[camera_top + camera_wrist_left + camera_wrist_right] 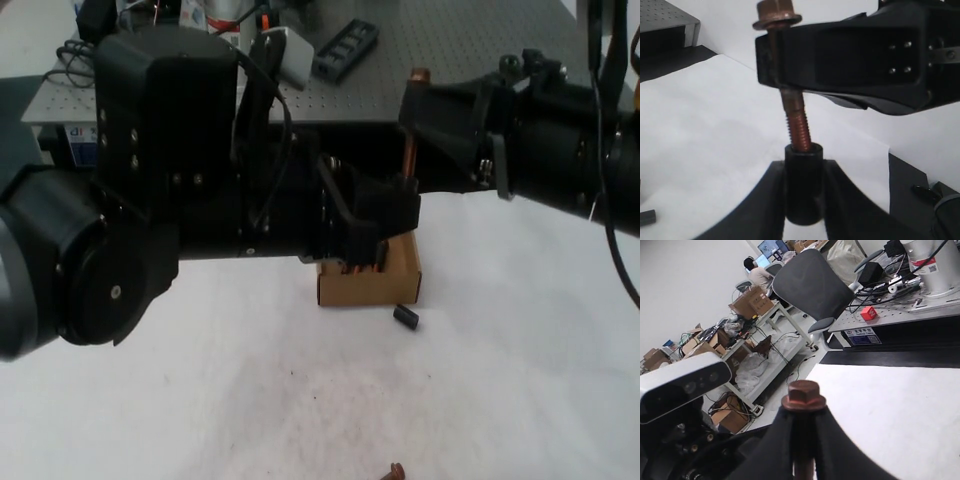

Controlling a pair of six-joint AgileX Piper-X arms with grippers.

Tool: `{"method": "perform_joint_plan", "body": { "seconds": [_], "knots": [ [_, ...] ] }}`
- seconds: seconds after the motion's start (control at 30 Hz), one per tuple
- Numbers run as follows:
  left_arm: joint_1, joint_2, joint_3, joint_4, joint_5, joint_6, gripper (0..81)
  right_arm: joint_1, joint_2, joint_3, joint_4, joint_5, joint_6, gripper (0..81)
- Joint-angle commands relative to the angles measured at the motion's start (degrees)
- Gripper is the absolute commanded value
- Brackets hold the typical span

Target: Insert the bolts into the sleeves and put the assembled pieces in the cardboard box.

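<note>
Copper-coloured bolt (pixel 792 107), clamped upright in the right jaws, has its threaded tip at the mouth of the black sleeve (pixel 802 190) that the left jaws grip, as the left wrist view shows. The high view adds the cardboard box (pixel 365 288) below them, a loose sleeve (pixel 405 317) beside it.

bench label (pixel 864 335), print not legible
</note>
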Motion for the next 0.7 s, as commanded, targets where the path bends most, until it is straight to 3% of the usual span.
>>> {"method": "perform_joint_plan", "body": {
  "seconds": [0.0,0.17,0.27,0.33,0.37,0.43,0.57,0.67],
  "knots": [
    [-0.12,-0.70,-0.29,-1.44,-2.23,-0.71,0.7,0.03,0.00,-0.20,0.25,-2.88,-0.80,2.7],
    [-0.12,-0.70,-0.29,-1.44,-3.33,-1.58,0.7,0.03,0.00,-0.20,0.68,-6.15,-2.86,1.1],
    [-0.12,-0.70,-0.29,-1.44,-4.98,-1.58,0.7,0.03,0.00,-0.20,0.68,-6.70,-4.27,21.5],
    [-0.12,-0.70,-0.29,-1.81,-6.66,-1.28,0.7,-0.20,0.00,-0.20,0.68,-5.93,-4.27,40.3],
    [-0.12,-0.70,-0.29,-2.20,-7.38,-1.16,0.7,-0.56,0.00,-0.20,0.85,-5.31,-4.27,44.0],
    [-0.12,-0.70,-0.29,-3.60,-11.20,-1.16,0.7,-1.96,-0.53,-0.20,2.09,-5.42,-4.27,42.4],
    [0.41,0.78,-2.30,-2.27,-26.87,-3.55,0.7,-7.76,-3.55,-0.20,10.23,-5.69,-9.50,37.2],
    [2.40,6.46,-8.05,3.68,-28.72,-4.22,0.7,-13.11,-5.99,-0.20,19.86,-5.01,-14.38,37.2]
  ]
}}
